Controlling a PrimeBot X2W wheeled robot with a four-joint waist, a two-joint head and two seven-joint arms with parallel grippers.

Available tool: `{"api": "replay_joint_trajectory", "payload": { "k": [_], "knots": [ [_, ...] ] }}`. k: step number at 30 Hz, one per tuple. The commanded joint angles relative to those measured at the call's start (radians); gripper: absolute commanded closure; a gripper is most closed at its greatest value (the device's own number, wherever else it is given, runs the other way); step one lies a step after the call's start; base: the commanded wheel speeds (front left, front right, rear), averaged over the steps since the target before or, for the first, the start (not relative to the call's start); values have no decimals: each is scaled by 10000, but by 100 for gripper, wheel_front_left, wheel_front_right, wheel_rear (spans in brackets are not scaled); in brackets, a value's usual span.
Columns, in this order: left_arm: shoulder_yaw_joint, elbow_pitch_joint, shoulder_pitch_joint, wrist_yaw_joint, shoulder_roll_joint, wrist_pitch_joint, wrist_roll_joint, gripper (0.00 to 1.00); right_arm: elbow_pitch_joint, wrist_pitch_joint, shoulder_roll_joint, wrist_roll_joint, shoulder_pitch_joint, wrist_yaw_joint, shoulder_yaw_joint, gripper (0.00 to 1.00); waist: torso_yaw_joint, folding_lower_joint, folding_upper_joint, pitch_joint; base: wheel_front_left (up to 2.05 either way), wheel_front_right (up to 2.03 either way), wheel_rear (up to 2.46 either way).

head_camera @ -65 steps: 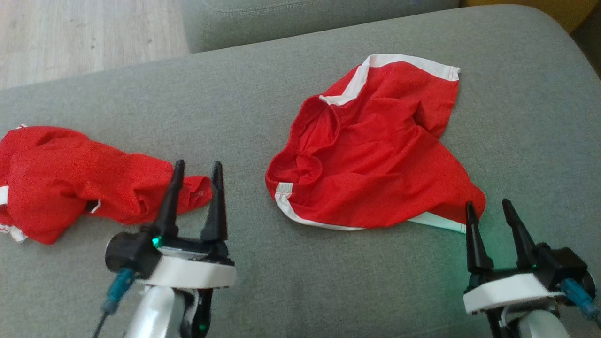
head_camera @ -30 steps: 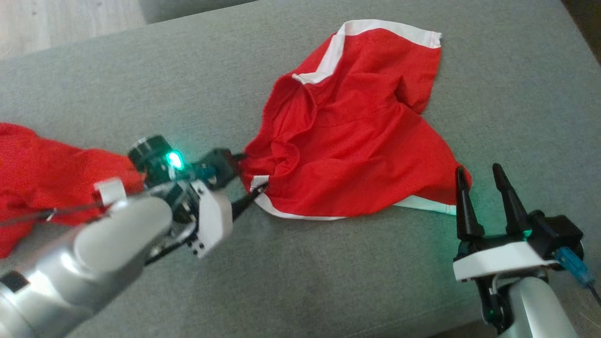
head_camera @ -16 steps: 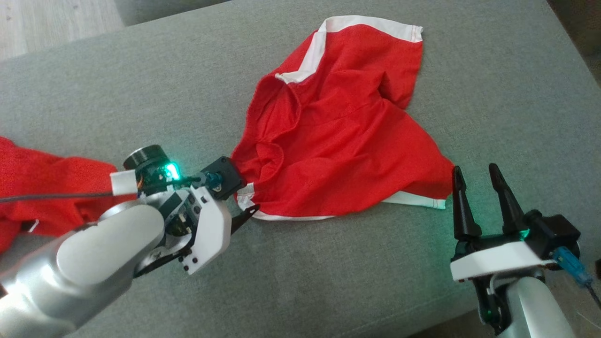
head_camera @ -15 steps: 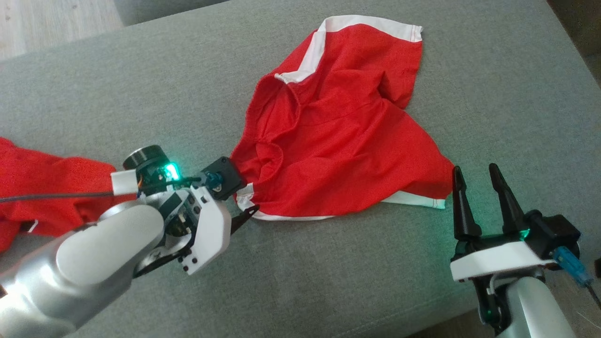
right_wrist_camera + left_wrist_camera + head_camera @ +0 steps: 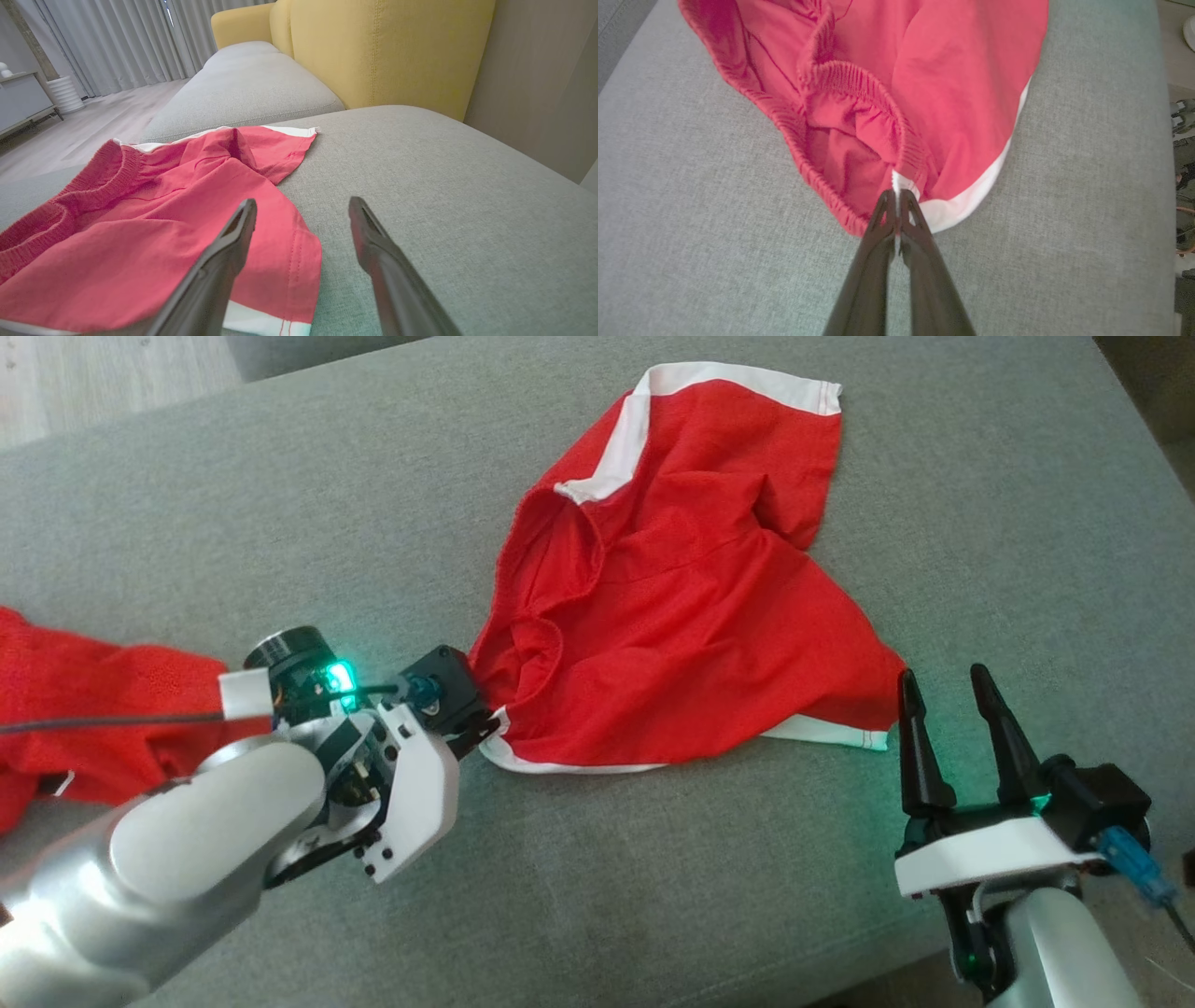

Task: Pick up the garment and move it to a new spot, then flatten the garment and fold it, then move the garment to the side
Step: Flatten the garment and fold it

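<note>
The red shorts point(image 5: 681, 644) lie crumpled in the middle of the grey sofa cushion point(image 5: 233, 513). The left gripper point(image 5: 485, 739) has its jaws pressed together, pinching the shorts at a white-edged corner. The right gripper point(image 5: 938, 677) sits just beside the other corner, jaws spread wide, holding nothing.

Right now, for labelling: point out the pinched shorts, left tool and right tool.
pinched shorts point(image 5: 691, 644), head view, middle of the cloth
left tool point(image 5: 896, 196), left wrist view, shut tips
right tool point(image 5: 302, 204), right wrist view, between tips
</note>
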Motion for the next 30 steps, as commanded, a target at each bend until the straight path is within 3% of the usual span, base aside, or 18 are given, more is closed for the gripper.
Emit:
{"api": "replay_joint_trajectory", "payload": {
  "k": [1, 9, 16, 30],
  "knots": [
    [439, -226, -335, 18, 236, -114, -122, 100, -192, -109, -53, 24, -319, -7, 175, 0, 33, 0, -1, -4, 0, 0, 0],
    [439, 270, -735, 18, 219, -1634, -697, 100, 368, -109, -53, -232, -250, -7, 194, 0, 244, 0, -1, -169, 0, 0, 0],
    [439, 852, -887, 17, -13, -2688, -967, 100, 1588, -106, -53, -602, -131, -7, 286, 0, 413, 0, -1, -385, 0, 0, 0],
    [439, 1103, -862, 17, -319, -3025, -834, 100, 3183, 172, -53, -197, -852, -7, 440, 0, 564, 0, -1, -432, 0, 0, 0]
  ]
}}
